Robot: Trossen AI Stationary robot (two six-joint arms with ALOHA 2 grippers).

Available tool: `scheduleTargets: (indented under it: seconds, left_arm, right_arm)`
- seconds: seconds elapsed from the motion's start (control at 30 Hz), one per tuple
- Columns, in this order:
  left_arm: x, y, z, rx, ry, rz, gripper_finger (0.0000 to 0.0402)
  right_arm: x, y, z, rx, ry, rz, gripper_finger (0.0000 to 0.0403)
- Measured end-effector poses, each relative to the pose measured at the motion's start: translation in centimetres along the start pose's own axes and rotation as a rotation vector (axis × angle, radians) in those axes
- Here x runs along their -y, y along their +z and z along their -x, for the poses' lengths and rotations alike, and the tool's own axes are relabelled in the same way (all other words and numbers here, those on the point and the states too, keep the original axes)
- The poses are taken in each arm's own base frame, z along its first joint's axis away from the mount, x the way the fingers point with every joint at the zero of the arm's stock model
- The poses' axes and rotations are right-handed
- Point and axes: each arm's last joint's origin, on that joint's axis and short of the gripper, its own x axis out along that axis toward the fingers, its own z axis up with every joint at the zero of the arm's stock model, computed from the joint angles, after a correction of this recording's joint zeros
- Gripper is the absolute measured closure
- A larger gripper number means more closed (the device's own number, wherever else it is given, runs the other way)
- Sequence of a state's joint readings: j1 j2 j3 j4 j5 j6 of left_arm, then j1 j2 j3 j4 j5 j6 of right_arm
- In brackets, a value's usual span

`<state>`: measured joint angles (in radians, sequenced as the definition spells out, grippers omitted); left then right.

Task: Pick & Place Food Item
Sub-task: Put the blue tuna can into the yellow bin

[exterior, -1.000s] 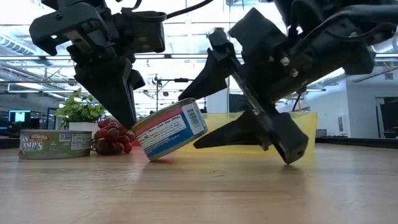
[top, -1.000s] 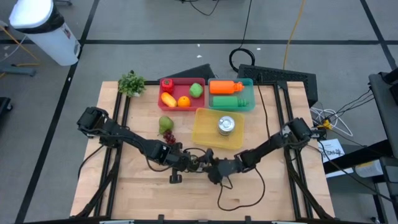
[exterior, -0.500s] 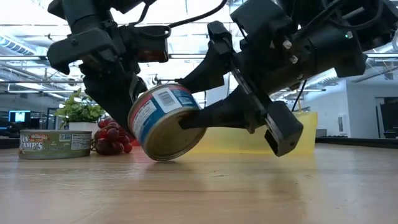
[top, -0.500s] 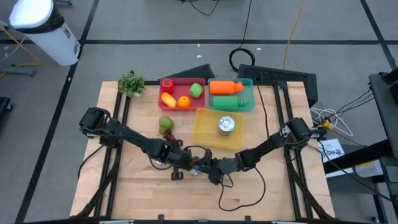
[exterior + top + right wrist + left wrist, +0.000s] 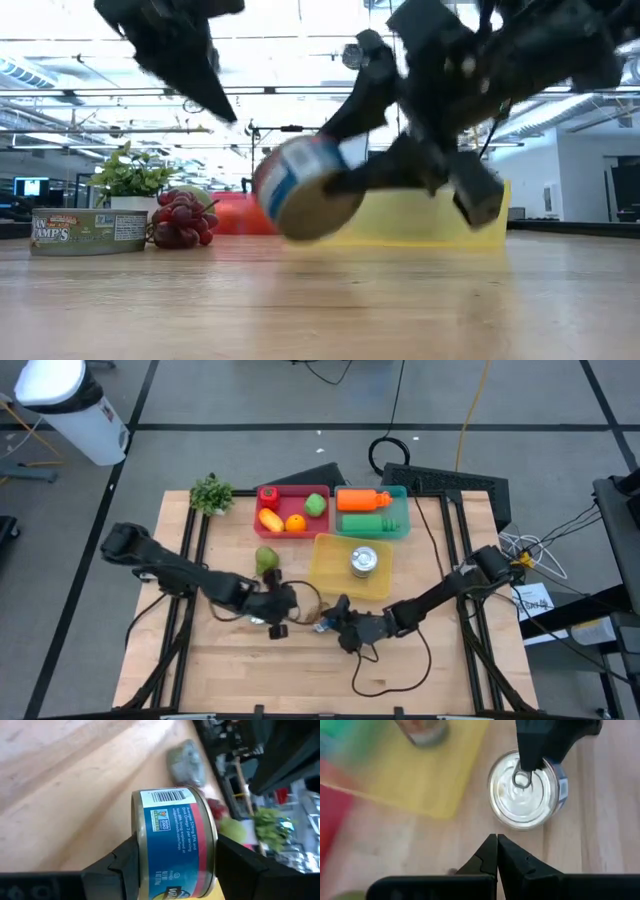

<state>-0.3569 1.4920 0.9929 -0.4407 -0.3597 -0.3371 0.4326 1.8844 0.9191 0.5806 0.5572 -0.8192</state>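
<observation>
You're about halfway: your right end effector is clamped on the can, lifted just off the surface. Left end effector is pinched together, empty. Placing it in the yellow tray is probably what's left.

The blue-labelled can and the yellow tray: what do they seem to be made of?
Blue-labelled can: likely metal, a bright silvery lid with a pull ring, wrapped in a glossy printed label. Yellow tray: probably plastic, judging by its uniform colour and smooth moulded rim.
</observation>
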Motion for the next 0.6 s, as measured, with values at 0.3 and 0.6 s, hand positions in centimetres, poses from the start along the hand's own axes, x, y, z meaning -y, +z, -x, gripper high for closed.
scheduleTargets:
  seconds: [0.3, 0.6]
  left_arm:
    - [-1.4, -3.1, 1.0, 0.459, -0.142, -0.010, 0.0392]
    - [-4.2, -5.1, -0.3, 0.617, -0.099, 0.053, 0.0392]
  right_arm:
    - [5.6, 0.7, 4.0, 0.051, -0.224, -0.136, 0.0212]
    - [8.9, -5.6, 1.9, -0.165, -0.289, -0.084, 0.0212]
